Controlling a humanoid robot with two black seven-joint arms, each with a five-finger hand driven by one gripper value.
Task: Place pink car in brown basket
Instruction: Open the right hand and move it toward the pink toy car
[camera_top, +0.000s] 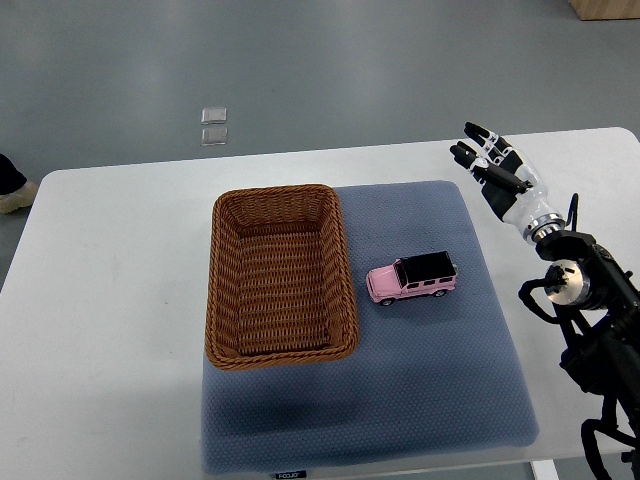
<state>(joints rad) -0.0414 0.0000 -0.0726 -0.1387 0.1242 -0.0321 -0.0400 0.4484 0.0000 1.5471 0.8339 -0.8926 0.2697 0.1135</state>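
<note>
Pink car (411, 278) — upright, lengthwise left-right, nose toward brown basket (281, 274) | right hand (493, 166) — fingers spread, empty

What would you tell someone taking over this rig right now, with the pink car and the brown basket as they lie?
Right hand: open, fingers extended, holding nothing, above the table's far right, away from the car.
Left hand: not in view.
Pink car: on its wheels on the blue mat, just right of the basket, not touching it.
Brown basket: on the mat's left part, nothing inside.
Done: nothing yet.
Left: grasp the car, place it in the basket.
</note>
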